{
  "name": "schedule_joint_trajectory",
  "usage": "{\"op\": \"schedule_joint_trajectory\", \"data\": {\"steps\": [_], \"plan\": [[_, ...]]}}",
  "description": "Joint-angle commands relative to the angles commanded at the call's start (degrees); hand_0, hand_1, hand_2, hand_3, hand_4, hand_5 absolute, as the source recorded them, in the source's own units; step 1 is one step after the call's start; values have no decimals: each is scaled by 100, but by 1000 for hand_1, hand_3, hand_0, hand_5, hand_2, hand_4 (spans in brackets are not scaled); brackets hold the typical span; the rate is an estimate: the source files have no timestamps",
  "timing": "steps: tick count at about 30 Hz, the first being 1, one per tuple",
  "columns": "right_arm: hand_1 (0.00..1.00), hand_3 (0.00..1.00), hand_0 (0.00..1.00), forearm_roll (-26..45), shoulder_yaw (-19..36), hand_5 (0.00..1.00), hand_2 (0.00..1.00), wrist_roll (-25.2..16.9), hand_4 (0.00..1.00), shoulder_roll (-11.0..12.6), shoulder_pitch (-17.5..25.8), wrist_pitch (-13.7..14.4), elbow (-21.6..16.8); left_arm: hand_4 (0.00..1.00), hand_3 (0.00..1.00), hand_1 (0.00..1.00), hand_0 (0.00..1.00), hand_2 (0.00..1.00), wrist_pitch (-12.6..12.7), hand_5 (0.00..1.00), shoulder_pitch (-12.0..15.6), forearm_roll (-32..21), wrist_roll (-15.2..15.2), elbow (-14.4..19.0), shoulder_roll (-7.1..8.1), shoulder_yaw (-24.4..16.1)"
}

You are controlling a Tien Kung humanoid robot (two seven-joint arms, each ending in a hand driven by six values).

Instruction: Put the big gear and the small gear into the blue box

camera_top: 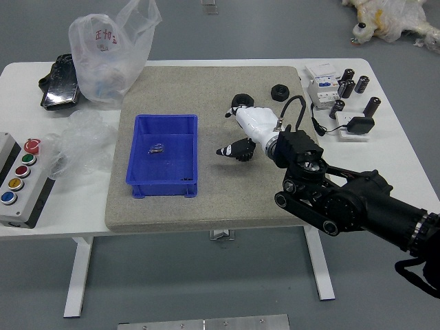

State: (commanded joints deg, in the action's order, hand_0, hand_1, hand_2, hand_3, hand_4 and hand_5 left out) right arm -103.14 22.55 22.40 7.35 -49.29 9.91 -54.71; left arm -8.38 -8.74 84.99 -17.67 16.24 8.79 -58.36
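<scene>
The blue box (163,189) stands on the left half of the grey-brown mat, with a small metallic piece (157,148) inside. Two black ring-shaped parts, perhaps gears, lie at the mat's back: one (242,100) just beyond the fingertips, partly hidden, the other (280,93) farther right and a little smaller. My right hand (232,132), white-backed with black fingers, hovers right of the box, fingers spread and holding nothing visible. What lies beneath the hand is mostly hidden. No left arm shows.
On the left are a button panel (22,182), a black tray (62,82) and clear plastic bags (110,51). Black cylinders (371,106), white blocks (323,93) and a cabled black plug (360,125) occupy the right side. The right forearm crosses the near right table edge.
</scene>
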Motion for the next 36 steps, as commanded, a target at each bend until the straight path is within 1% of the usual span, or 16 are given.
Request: {"op": "schedule_joint_trajectory", "data": {"steps": [4, 5, 10, 11, 16, 17, 22, 23, 28, 29, 33, 36], "plan": [[834, 828, 796, 198, -211, 432, 834, -67, 958, -17, -19, 38, 255, 697, 674, 536, 714, 544, 0, 499, -4, -7, 3, 0, 1, 8], [780, 783, 755, 248, -266, 336, 762, -83, 873, -24, -26, 53, 311, 697, 674, 536, 713, 542, 0, 499, -5, -6, 2, 0, 1, 7], [780, 783, 755, 578, -604, 336, 762, -199, 873, -76, -62, 180, 675, 697, 674, 536, 713, 542, -6, 499, -11, 3, 3, 2, -2, 5], [687, 684, 643, 644, -658, 235, 650, -219, 632, -84, -66, 206, 738, 697, 674, 536, 713, 542, -7, 498, -12, 4, 3, 2, -3, 6], [687, 684, 643, 895, -872, 235, 650, -303, 632, -93, -80, 358, 923, 697, 674, 536, 713, 542, -8, 498, -10, 11, 5, 1, -4, 1], [572, 578, 521, 922, -901, 61, 472, -310, 472, -96, -81, 388, 935, 697, 674, 536, 713, 543, -9, 499, -9, 14, 4, 1, -5, 0], [572, 578, 521, 1016, -1011, 61, 472, -358, 472, -121, -77, 523, 938, 697, 674, 536, 713, 543, -9, 499, -17, 9, 9, 1, -11, 5], [508, 453, 496, 1044, -1030, 41, 350, -382, 444, -126, -73, 560, 932, 696, 675, 535, 713, 543, -9, 500, -19, 5, 12, 0, -13, 9], [508, 453, 496, 1125, -1040, 41, 350, -480, 444, -124, -54, 696, 870, 696, 675, 535, 713, 543, -3, 500, -18, -7, 21, -3, -20, 21], [499, 416, 496, 1128, -1023, 39, 319, -494, 367, -116, -49, 714, 850, 696, 676, 535, 713, 543, -3, 503, -18, -8, 22, -3, -20, 21], [499, 416, 496, 960, -765, 39, 319, -493, 367, -16, 0, 741, 633, 696, 676, 535, 713, 543, 6, 503, -11, -21, 26, -5, -24, 26], [496, 417, 504, 701, -445, 45, 314, -436, 359, 117, 43, 734, 286, 696, 676, 535, 713, 542, 12, 502, 5, -18, 23, -6, -21, 18]]}}
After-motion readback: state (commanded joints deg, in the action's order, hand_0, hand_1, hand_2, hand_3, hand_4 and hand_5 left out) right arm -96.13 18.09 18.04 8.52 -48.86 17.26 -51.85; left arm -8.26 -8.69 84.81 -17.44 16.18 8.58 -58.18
